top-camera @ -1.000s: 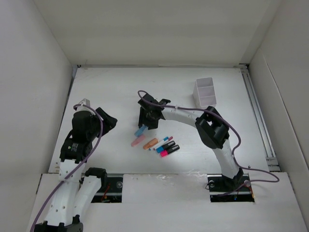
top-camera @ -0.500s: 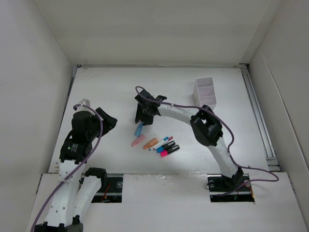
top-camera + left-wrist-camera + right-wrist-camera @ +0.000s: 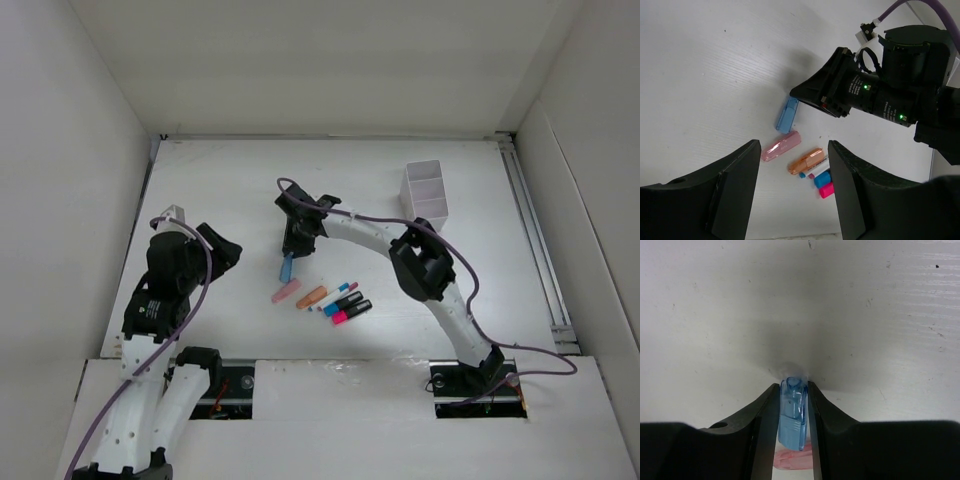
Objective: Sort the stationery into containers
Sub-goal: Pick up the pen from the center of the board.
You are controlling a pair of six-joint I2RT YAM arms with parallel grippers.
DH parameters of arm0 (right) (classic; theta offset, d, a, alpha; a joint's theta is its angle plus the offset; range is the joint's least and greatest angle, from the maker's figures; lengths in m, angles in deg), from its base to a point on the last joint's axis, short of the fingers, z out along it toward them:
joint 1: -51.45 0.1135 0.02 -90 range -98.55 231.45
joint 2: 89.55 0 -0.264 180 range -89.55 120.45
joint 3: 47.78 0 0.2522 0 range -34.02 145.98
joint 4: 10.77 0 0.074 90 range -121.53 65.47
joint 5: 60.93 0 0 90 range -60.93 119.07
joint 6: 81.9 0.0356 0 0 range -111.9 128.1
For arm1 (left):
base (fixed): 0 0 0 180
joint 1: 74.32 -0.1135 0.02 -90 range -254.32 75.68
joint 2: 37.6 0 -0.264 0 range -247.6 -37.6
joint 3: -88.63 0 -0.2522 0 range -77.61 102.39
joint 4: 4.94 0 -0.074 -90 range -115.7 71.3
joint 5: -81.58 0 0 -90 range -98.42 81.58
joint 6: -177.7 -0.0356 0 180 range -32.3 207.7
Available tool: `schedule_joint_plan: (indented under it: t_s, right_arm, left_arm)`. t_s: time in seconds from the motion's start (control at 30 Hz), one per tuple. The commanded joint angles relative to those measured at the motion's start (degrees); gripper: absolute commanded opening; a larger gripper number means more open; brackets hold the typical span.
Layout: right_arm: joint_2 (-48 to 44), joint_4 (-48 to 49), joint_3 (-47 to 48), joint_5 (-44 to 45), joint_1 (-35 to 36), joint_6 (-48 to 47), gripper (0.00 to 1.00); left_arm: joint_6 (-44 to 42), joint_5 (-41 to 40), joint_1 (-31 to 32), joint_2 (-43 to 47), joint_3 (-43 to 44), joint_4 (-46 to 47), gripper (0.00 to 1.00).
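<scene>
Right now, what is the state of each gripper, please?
The left gripper: open, holding nothing.
The right gripper: closed on the blue piece.

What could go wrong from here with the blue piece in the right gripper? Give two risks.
The right gripper pinches the blue piece near one end only, so it may swing or slip out.
The white box stands well away from it; a drop on the way could knock the pink piece lying nearby.
</scene>
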Motion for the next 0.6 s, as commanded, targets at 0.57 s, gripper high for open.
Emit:
schedule_joint_plan:
  t_s: [0.57]
  right_arm:
    - [5.9,-9.4,6.1,7.1,1.6,-2.4,0.41]
  left_arm:
    - [-0.1,-4.9,0.2,1.2,1.8,-0.2,0.53]
